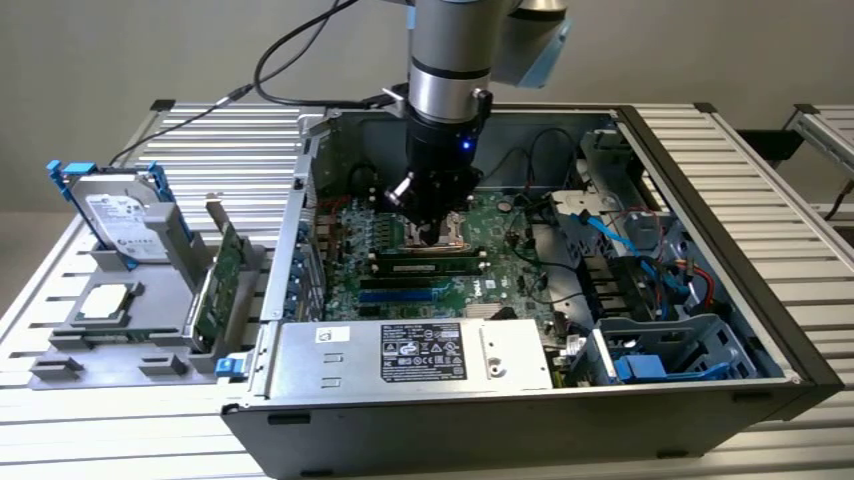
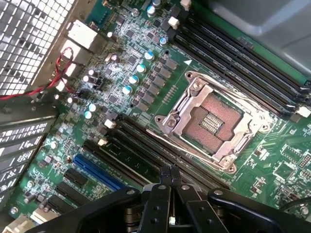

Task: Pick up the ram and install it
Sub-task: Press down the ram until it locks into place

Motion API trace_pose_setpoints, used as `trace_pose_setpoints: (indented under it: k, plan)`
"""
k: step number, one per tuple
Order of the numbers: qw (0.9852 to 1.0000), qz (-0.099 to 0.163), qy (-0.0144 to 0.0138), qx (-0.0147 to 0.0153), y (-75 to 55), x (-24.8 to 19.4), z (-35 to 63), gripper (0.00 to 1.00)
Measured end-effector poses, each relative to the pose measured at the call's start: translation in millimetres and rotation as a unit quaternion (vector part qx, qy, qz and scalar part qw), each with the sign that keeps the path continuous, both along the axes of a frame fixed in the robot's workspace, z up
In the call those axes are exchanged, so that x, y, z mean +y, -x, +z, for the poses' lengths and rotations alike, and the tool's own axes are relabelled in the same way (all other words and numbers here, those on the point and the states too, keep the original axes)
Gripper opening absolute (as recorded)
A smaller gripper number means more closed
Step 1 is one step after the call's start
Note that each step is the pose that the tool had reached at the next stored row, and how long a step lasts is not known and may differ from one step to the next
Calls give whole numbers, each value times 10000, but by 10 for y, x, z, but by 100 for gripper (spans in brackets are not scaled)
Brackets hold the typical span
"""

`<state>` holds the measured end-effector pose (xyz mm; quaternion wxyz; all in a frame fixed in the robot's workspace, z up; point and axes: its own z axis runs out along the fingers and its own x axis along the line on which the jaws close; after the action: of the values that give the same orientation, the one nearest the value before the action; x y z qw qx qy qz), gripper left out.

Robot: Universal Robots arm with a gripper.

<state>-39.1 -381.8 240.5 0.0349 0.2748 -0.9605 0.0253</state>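
Inside the open black computer case (image 1: 694,330) on the slatted metal table (image 1: 200,130), your clenched tool (image 2: 170,175) hovers above the long dark ram (image 1: 427,268) seated in its slot, so push straight down, evenly.

The motherboard (image 2: 146,63) is bright green, dotted with silver-topped capacitors and tiny grey chips; its memory slots (image 2: 233,48) are black with white end clips; one expansion slot (image 2: 97,172) is blue; the processor socket (image 2: 214,121) is shiny silver around a coppery-brown pin field; a red wire (image 2: 63,73) loops by the perforated grey case wall; gripper (image 2: 170,177) is matte black; arm (image 1: 447,60) is silver and black with a pale blue cap; power supply (image 1: 414,355) is grey metal with a black-and-white label; drive cage (image 1: 667,350) is grey with blue plastic latches; hard drive (image 1: 120,215) is silver with blue rails.
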Motion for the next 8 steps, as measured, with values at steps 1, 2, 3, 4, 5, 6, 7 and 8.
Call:
trace_pose_setpoints:
  k: [1,2,3,4,5,6,7,8]
  plan:
    - [10000,-62,2,-4,0,0,0,11]
    - [9999,-123,2,-9,0,0,0,11]
    - [9998,-184,3,-13,0,0,0,11]
    - [9997,-246,4,-17,0,0,0,11]
    - [9995,-310,6,-21,0,0,0,11]
    - [9993,-374,7,-26,0,0,0,11]
    - [9990,-435,7,-30,0,0,0,11]
    - [9988,-497,9,-34,0,0,0,11]
